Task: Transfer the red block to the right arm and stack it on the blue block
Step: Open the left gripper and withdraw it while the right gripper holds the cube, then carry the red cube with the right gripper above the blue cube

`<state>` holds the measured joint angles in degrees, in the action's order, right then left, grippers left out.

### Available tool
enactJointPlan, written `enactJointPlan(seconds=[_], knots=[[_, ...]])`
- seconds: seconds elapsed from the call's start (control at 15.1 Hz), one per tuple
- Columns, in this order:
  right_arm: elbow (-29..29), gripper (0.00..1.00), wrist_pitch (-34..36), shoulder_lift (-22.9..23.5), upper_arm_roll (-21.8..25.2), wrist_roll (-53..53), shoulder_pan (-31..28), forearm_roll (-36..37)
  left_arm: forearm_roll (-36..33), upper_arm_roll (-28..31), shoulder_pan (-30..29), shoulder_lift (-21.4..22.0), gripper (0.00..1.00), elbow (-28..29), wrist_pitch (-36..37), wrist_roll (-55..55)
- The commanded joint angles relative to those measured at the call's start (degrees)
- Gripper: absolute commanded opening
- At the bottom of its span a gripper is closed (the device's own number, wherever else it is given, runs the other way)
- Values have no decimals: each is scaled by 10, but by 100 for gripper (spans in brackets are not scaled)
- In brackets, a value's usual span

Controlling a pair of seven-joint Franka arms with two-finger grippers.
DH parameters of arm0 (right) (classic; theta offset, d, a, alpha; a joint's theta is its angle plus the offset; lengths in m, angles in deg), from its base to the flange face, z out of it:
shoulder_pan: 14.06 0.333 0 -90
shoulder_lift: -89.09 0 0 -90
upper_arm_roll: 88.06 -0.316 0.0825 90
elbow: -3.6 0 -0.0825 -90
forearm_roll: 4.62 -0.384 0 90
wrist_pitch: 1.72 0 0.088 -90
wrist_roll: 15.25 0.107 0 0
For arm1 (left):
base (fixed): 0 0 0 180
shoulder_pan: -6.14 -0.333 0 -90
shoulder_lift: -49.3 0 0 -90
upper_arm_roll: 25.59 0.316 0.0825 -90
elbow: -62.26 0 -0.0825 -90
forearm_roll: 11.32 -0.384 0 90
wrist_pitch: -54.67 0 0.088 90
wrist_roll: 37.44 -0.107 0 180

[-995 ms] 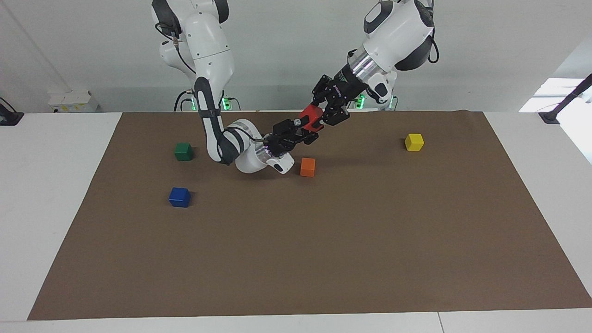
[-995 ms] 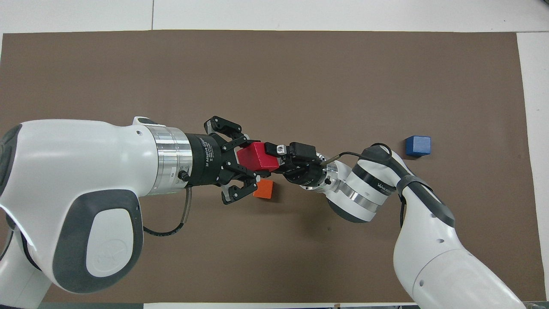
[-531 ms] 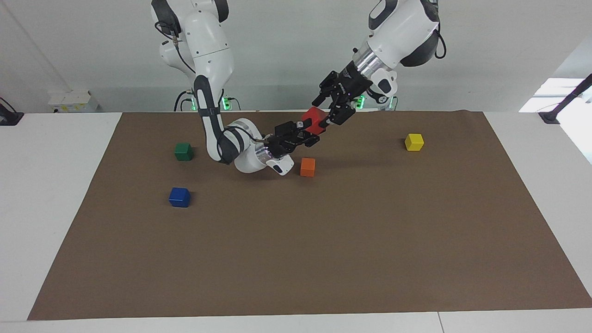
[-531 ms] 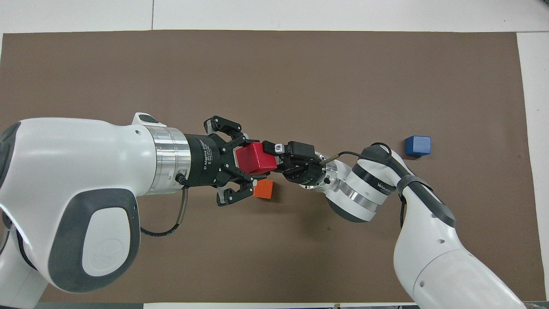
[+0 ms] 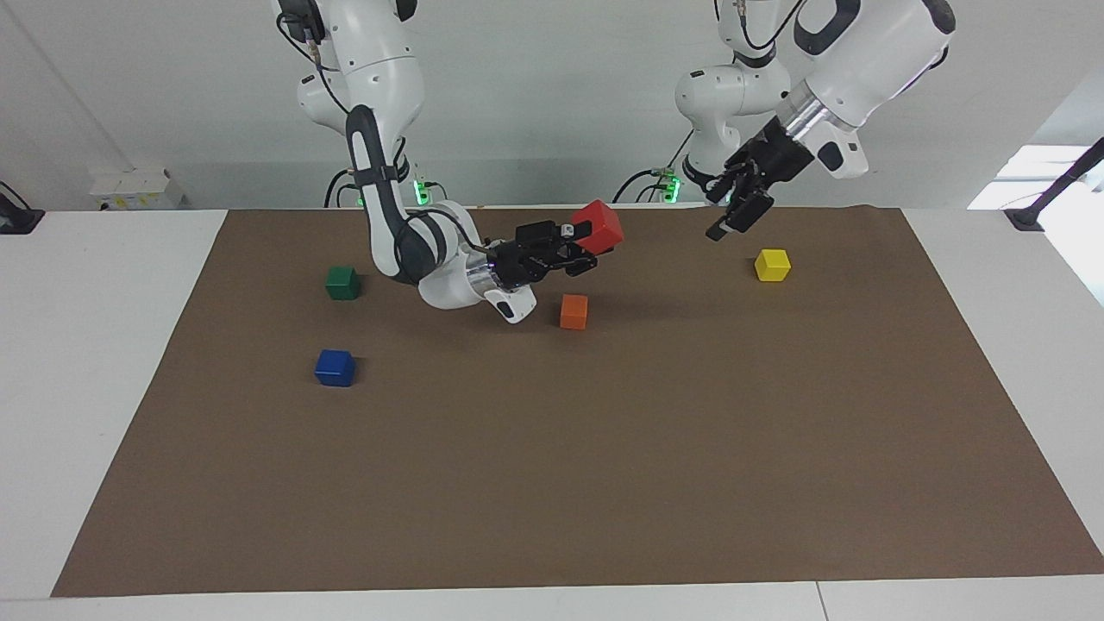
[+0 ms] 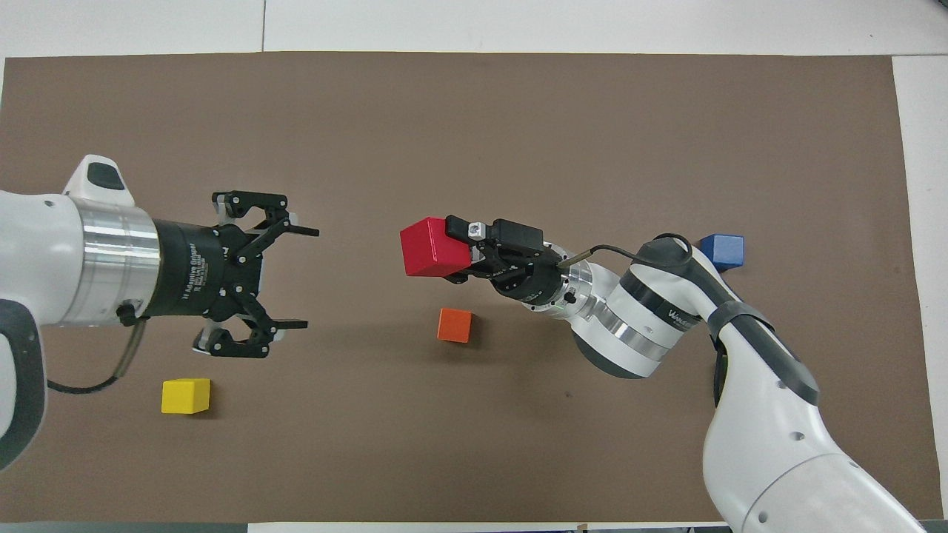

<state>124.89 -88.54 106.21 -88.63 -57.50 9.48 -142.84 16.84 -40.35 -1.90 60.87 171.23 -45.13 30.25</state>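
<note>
The red block (image 5: 598, 226) (image 6: 429, 246) hangs tilted in the air over the brown mat, high above the orange cube. My right gripper (image 5: 583, 244) (image 6: 461, 253) is shut on it, gripping one side. My left gripper (image 5: 723, 216) (image 6: 307, 277) is open and holds nothing; it is raised over the mat near the yellow cube, well apart from the red block. The blue block (image 5: 335, 367) (image 6: 721, 251) sits alone on the mat toward the right arm's end, partly edged by the right arm in the overhead view.
An orange cube (image 5: 573, 311) (image 6: 454, 325) lies mid-mat. A yellow cube (image 5: 772, 265) (image 6: 185, 395) sits toward the left arm's end. A green cube (image 5: 342, 282) lies nearer the robots than the blue block. The brown mat (image 5: 552, 474) covers the white table.
The left gripper opened, let go of the red block and pulled back toward its own end. The right gripper keeps the block and has lifted it slightly.
</note>
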Motion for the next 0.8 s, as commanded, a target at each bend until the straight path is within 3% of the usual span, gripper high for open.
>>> enactJointPlan(seconds=[0.0, 0.27, 0.4, 0.53, 0.73], knots=[[10, 0, -98, -63, -1, 23, -34, 100, -83, -6, -46, 13, 100, 11, 8, -165], [2, 0, -239, -133, 0, 101, -61, 304, -219, -5, -73, -18, 100, -3, 0, -401], [2, 0, -252, -146, 0, 110, -72, 369, -281, -5, -74, -33, 100, -12, -3, -505], [-6, 0, -252, -151, 3, 138, -90, 465, -296, 4, -78, -45, 100, -37, 8, -597], [-34, 0, -251, -162, 3, 204, -126, 643, -302, 9, -73, -90, 100, -118, 70, -620]])
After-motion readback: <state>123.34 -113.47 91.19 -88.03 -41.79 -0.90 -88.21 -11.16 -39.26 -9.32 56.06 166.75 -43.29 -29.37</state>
